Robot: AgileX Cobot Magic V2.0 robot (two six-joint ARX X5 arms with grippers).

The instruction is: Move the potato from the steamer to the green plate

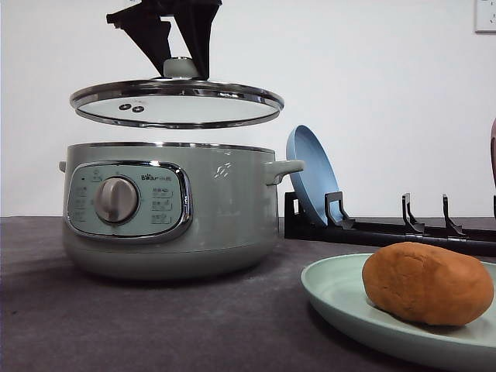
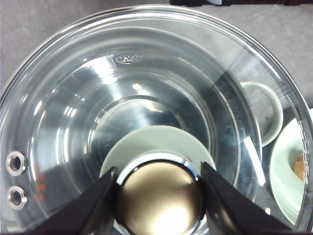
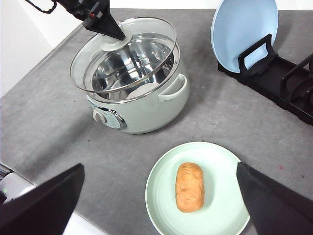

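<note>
Potato point(image 1: 427, 283) lies lower right on the green plate point(image 1: 341, 298); my left pincer point(image 1: 180, 66), clamped on the lid knob point(image 1: 180, 68), hangs upper left above the steamer point(image 1: 225, 209); right pincer point(image 3: 159, 196) gapes wide, empty.

A blue plate point(image 1: 311, 172) stands on edge in the end slot of a black dish rack point(image 1: 403, 225) — it leans back against the rack's upright prongs, and the other slots beside it hold nothing. The rack sits at the far side of a dark grey, felt-like table cover point(image 3: 63, 132), close to a plain white wall point(image 1: 372, 93). High on that wall, at the corner, a pale switch plate point(image 1: 486, 15) peeks in.
</note>
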